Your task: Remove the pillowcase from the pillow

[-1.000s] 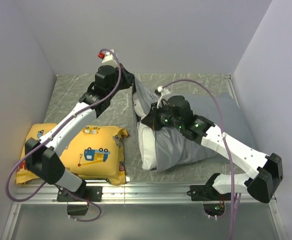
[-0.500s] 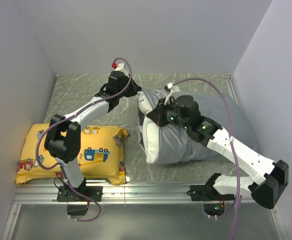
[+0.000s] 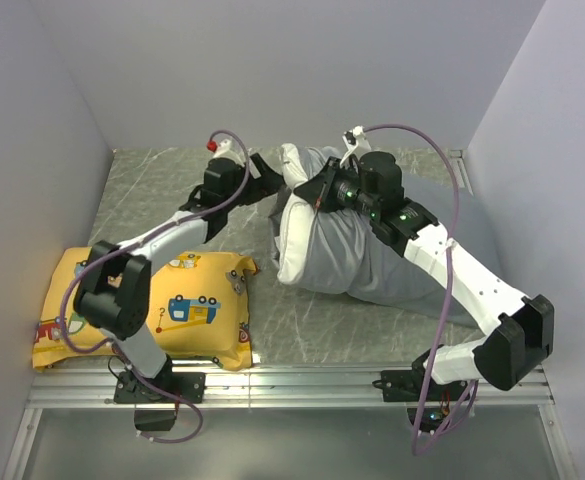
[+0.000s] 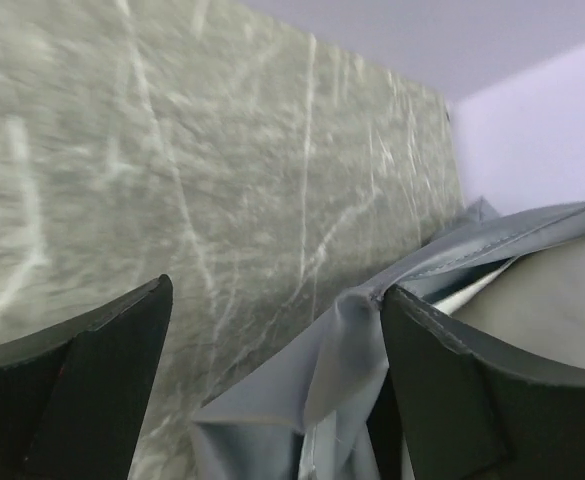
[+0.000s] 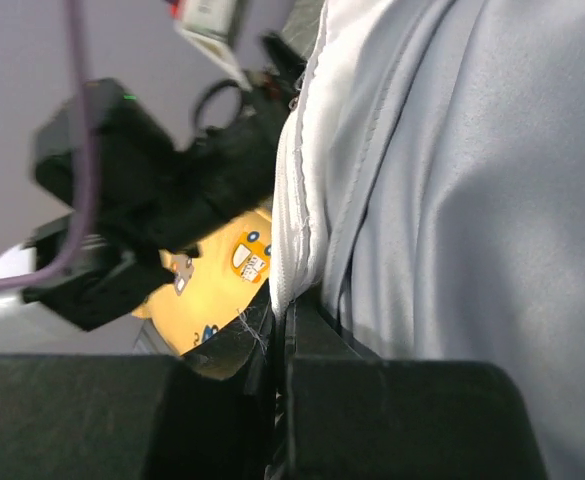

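Lying across the centre and right of the overhead view, the large wrinkly grey fabric pillowcase (image 3: 397,265) covers most of the plump white rectangular pillow (image 3: 290,235). The bare white end of the pillow shows at the left side of the bundle. The bundle rests on the grey marbled table (image 3: 152,190).

The right gripper (image 3: 314,192) sits on the upper left part of the bundle. In the right wrist view its fingers (image 5: 392,420) are pressed tight together at the bottom of the frame. The white seamed edge of the pillow runs straight down into the pinch, with a grey fold just beside it. It seems to grasp the pillow there, but I cannot tell if grey cloth is caught too.

The left gripper (image 3: 270,182) is just left of the white end. In the left wrist view its jaws are spread wide, and a folded hem of the pillowcase lies between them, closer to the finger (image 4: 442,400) at the right of the frame.

The yellow square cushion with cartoon vehicle prints (image 3: 187,305) lies flat at the lower left, a small gap away from the bundle.
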Robot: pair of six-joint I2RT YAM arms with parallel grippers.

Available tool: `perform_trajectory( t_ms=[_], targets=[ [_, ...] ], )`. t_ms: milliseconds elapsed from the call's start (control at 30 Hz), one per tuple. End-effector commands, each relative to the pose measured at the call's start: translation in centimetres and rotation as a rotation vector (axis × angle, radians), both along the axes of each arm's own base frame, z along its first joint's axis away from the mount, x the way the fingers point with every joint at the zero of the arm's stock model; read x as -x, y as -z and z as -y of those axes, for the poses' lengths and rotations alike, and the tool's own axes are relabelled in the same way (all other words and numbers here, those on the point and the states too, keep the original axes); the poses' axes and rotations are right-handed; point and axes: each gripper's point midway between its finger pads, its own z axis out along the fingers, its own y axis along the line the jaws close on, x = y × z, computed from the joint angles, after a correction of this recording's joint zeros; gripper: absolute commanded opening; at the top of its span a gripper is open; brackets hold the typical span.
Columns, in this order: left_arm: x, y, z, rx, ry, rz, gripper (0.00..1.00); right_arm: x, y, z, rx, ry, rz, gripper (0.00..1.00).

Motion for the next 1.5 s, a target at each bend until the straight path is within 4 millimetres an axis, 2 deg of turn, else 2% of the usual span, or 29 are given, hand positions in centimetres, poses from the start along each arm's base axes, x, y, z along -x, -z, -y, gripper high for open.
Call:
perform_trajectory(
  t_ms=[0,133,200,300,500,667,700,800,1000,1133,1267,1467],
  targets=[
    [0.5,-5.4,-4.5,-0.009,-0.143,0.053,0.91,-0.2,-9.3,-0.6,-0.188,-0.026,0.234,0.0],
    [2.5,-7.2,-6.9,-0.026,-0.188,0.054,0.93,-1.0,-8.7,-0.9,-0.18,-0.026,0.222,0.0],
    [4.1,-8.9,-7.5,-0.011,-0.174,0.085,0.96,-1.3,-8.5,-1.1,-0.178,-0.029,0.218,0.0],
    [6.9,-10.9,-6.2,0.03,-0.046,0.128,0.97,-1.6,-8.3,-1.4,-0.176,-0.035,0.21,0.0],
    [12.5,-11.6,-3.3,0.105,0.224,0.156,0.99,-1.6,-8.4,-1.7,-0.185,-0.048,0.206,0.0],
    [15.1,-11.3,-0.2,0.133,0.379,0.171,0.99,-1.7,-8.5,-1.9,-0.194,-0.05,0.2,0.0],
    [16.1,-11.6,0.7,0.152,0.425,0.184,0.99,-1.8,-8.4,-2.0,-0.191,-0.05,0.199,0.0],
    [17.4,-12.5,1.8,0.217,0.489,0.218,0.99,-1.9,-8.3,-2.1,-0.188,-0.051,0.192,0.0],
    [18.3,-13.7,2.5,0.264,0.533,0.255,0.99,-2.0,-7.8,-2.0,-0.168,-0.038,0.19,0.0],
    [18.2,-14.0,1.8,0.258,0.49,0.251,0.99,-2.0,-7.7,-1.9,-0.162,-0.033,0.19,0.0],
    [17.7,-14.6,0.2,0.238,0.386,0.259,0.99,-2.0,-7.8,-1.9,-0.163,-0.033,0.191,0.0],
    [17.8,-15.1,0.8,0.268,0.42,0.248,0.99,-1.9,-7.9,-2.0,-0.167,-0.035,0.189,0.0]
  ],
)
